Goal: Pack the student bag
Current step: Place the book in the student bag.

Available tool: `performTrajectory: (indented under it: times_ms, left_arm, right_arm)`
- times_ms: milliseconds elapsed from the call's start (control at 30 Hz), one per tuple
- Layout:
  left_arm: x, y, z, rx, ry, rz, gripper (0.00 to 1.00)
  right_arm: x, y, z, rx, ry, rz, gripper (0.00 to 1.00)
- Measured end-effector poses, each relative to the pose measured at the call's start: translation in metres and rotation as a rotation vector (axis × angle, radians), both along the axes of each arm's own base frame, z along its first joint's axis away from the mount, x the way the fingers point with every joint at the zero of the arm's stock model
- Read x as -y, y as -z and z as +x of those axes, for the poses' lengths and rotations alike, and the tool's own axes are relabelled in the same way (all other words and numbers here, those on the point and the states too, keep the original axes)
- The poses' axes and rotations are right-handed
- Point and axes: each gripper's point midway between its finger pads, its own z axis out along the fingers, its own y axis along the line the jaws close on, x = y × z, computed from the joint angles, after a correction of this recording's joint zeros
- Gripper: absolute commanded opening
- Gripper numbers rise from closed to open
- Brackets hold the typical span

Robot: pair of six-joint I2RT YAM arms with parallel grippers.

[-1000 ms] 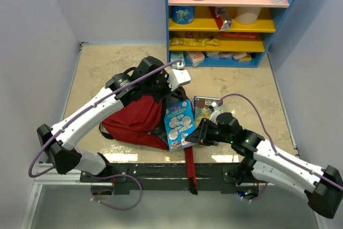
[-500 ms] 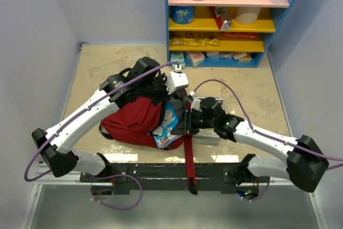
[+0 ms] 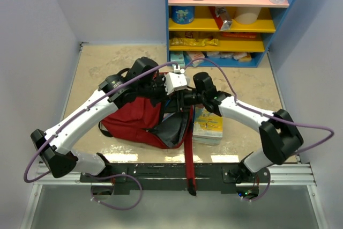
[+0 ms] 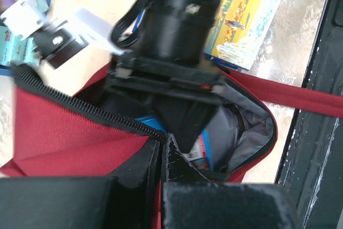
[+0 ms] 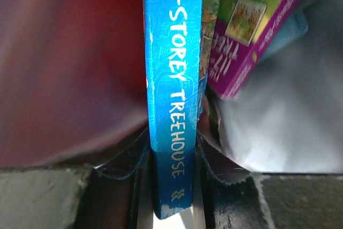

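Top view: the student bag (image 3: 134, 122), dark red, lies on the tabletop (image 3: 107, 68) just ahead of the arm bases, its mouth open toward the right and its long red strap (image 3: 188, 156) running down over the near edge. The left arm (image 3: 91, 111) reaches across the top of the bag, and the right arm (image 3: 241, 113) comes in from the right, its wrist end at the bag's mouth. A yellow-covered book (image 3: 210, 124) lies flat on the tabletop just right of the bag, under the right arm. A blue-framed shelf unit (image 3: 168, 20) stands at the far edge, well apart from the bag. Left wrist view: the left fingers (image 4: 179, 172) are drawn fully together, pinching the bag's zippered rim so that the mouth stands open, grey lining exposed. The right arm's black end points down into that opening, and part of a blue book (image 4: 203, 151) shows inside beneath it. Right wrist view: the right fingers (image 5: 120, 178) are narrow, clamped on both faces of the blue book (image 5: 174, 79), spine toward the camera, lettered "6-STOREY TREEHOUSE". Red fabric lies to its left. A purple-covered book (image 5: 246, 30) sits just beside it on the right, against grey lining
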Motion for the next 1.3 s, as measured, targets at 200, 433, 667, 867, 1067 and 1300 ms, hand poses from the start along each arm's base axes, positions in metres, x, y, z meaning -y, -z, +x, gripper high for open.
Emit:
performTrajectory:
  times_ms: [200, 433, 667, 867, 1067, 1300]
  left_arm:
    - [-0.001, 0.005, -0.001, -0.004, 0.005, 0.013, 0.0]
    - [0.0, 0.007, -0.005, -0.022, 0.022, 0.009, 0.0]
    - [0.003, 0.006, -0.009, -0.034, 0.041, -0.002, 0.0]
    - [0.003, 0.006, -0.01, -0.037, 0.047, -0.005, 0.0]
    - [0.004, 0.005, -0.01, -0.036, 0.047, -0.006, 0.0]
    - [0.004, 0.005, -0.01, -0.036, 0.047, -0.007, 0.0]
  right_arm:
    - [-0.025, 0.013, 0.021, -0.04, -0.003, 0.095, 0.0]
    - [-0.049, 0.034, 0.024, -0.094, 0.062, 0.123, 0.0]
    - [-0.071, 0.043, 0.0, -0.08, 0.155, 0.073, 0.21]
    - [-0.081, 0.042, -0.018, -0.074, 0.171, 0.059, 0.66]
    - [-0.072, 0.051, -0.017, -0.066, 0.188, 0.0, 0.78]
    - [-0.048, 0.055, -0.015, -0.007, 0.219, -0.134, 0.79]
